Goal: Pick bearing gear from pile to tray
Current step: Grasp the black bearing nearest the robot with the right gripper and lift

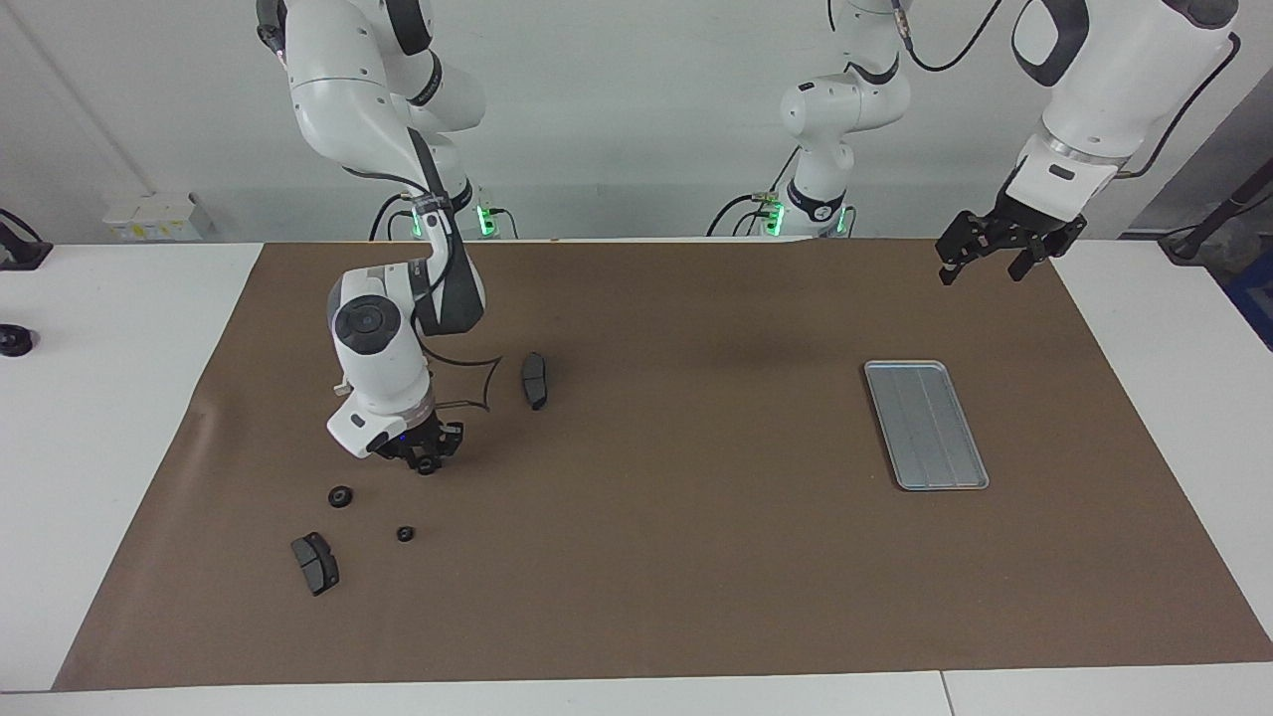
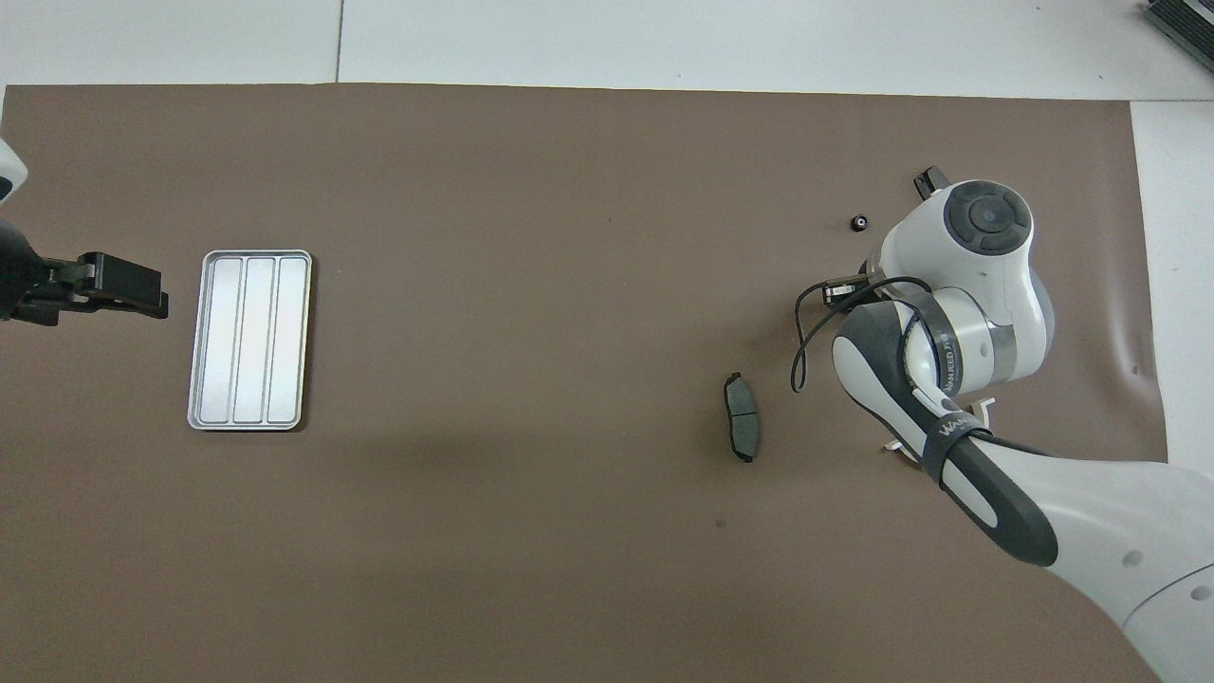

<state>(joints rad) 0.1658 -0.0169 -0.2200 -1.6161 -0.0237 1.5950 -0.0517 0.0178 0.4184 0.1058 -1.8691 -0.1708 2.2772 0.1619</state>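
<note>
the right gripper [image 1: 426, 459] is down at the brown mat [image 1: 696, 557], its fingers drawn in narrow around a small black round gear [image 1: 427, 465], which sits at the mat between them; whether they press it cannot be told. the facing view shows this, while overhead the arm's white wrist [image 2: 982, 247] covers the gripper and gear. nearby lie another black round piece [image 1: 340, 496], a tinier one [image 1: 405, 534], and two dark grey curved pads [image 1: 314, 563] [image 1: 535, 380]. the silver ridged tray [image 1: 926, 425] lies toward the left arm's end, holding nothing. the left gripper [image 1: 980, 265] waits with fingers wide over the mat's edge near its base. white tabletop [image 1: 109, 398] borders the mat under a pale wall.
</note>
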